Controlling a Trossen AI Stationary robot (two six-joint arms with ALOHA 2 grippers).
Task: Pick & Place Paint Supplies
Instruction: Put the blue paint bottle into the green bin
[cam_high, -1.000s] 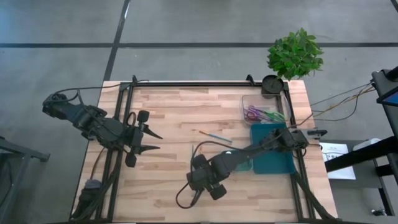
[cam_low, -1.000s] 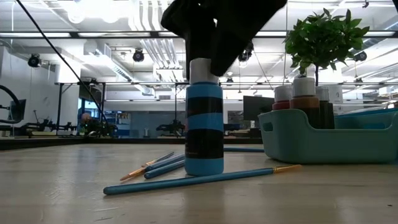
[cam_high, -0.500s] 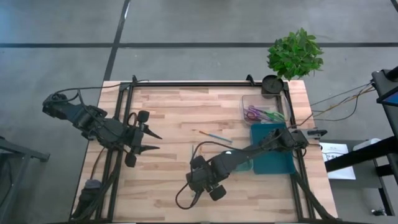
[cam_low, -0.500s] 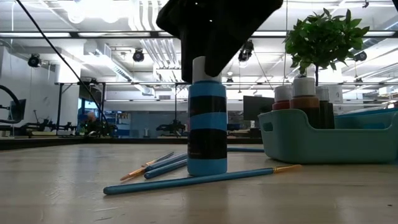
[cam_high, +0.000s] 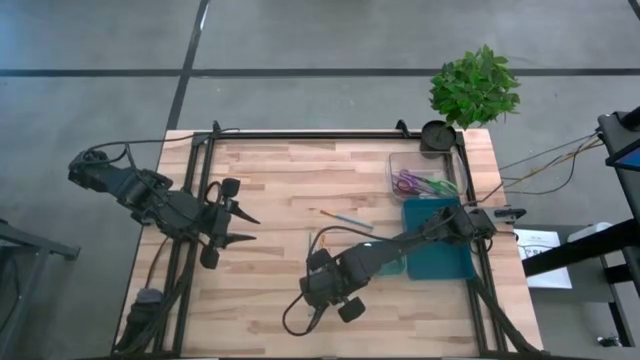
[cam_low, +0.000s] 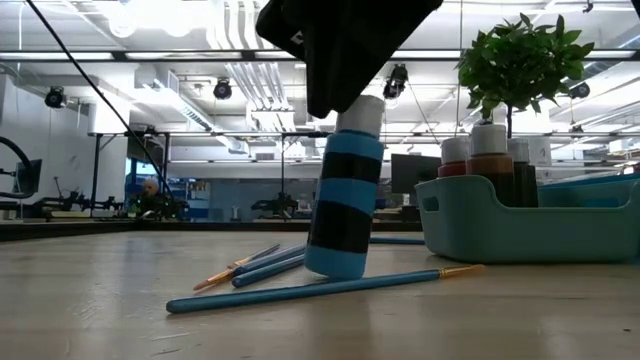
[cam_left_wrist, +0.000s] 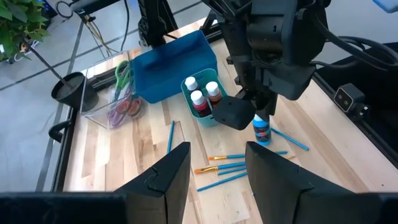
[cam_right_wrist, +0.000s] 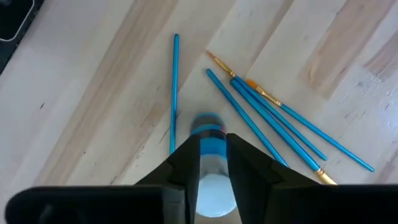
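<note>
**My right gripper pinches the striped blue paint bottle by its cap**

From above, my right gripper (cam_high: 335, 290) sits low over the front middle of the wooden table (cam_high: 280, 190), its arm stretching back past the teal tray (cam_high: 440, 255). My own body hides the bottle here. My left gripper (cam_high: 240, 226) waits well off to the other side, fingers apart and holding nothing. One brush (cam_high: 345, 218) lies alone beyond my right gripper.

At table height, my right gripper (cam_low: 345, 95) comes down from above onto the white cap of the paint bottle (cam_low: 343, 215). The bottle is light blue with broad black bands, tilted, its cap leaning toward the teal tub (cam_low: 530, 225), its bottom edge at the wood. A long blue paintbrush (cam_low: 320, 288) lies in front of it; shorter brushes (cam_low: 250, 268) lie just behind.

From my left wrist, my right gripper (cam_left_wrist: 260, 115) stands over the bottle (cam_left_wrist: 261, 129), beside the small tub (cam_left_wrist: 205, 112) of white-capped bottles. Blue brushes (cam_left_wrist: 230, 169) are scattered just beside it.

From my right wrist, my fingers (cam_right_wrist: 186, 165) press either side of the white cap (cam_right_wrist: 214, 190), closed on it. Beneath, the banded body (cam_right_wrist: 208, 127) points at the table, with one brush (cam_right_wrist: 174, 93) to one side and a fan of brushes (cam_right_wrist: 273, 121) to the other.
</note>
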